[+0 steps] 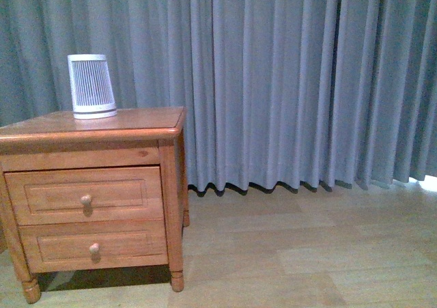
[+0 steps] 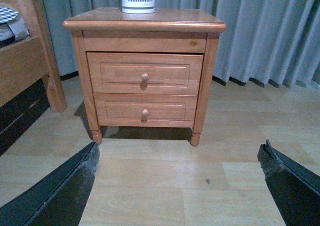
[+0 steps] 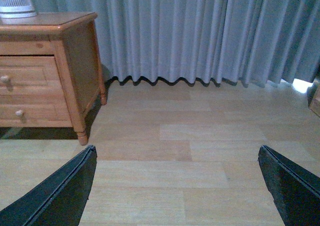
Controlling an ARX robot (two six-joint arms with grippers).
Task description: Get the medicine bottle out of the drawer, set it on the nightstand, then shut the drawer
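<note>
The nightstand (image 1: 41, 159) stands at the left in the front view, orange-brown with two drawers. It also shows in the left wrist view (image 2: 212, 75) and the right wrist view (image 3: 80, 50). The upper drawer (image 1: 123, 193) is shut, with a round knob (image 1: 86, 199); it shows in the left wrist view (image 2: 115, 74) too. The medicine bottle is hidden. My left gripper (image 2: 177, 158) is open and empty, well in front of the nightstand above the floor. My right gripper (image 3: 177, 158) is open and empty, off to the nightstand's right. Neither arm shows in the front view.
A white ribbed tapered device (image 1: 91, 86) stands on the nightstand's top. The lower drawer (image 1: 130, 243) is shut. Grey curtains (image 1: 293, 82) hang behind. A plain wooden post-like furniture piece (image 2: 42, 45) stands left of the nightstand. The floor (image 1: 307, 253) is pale wood.
</note>
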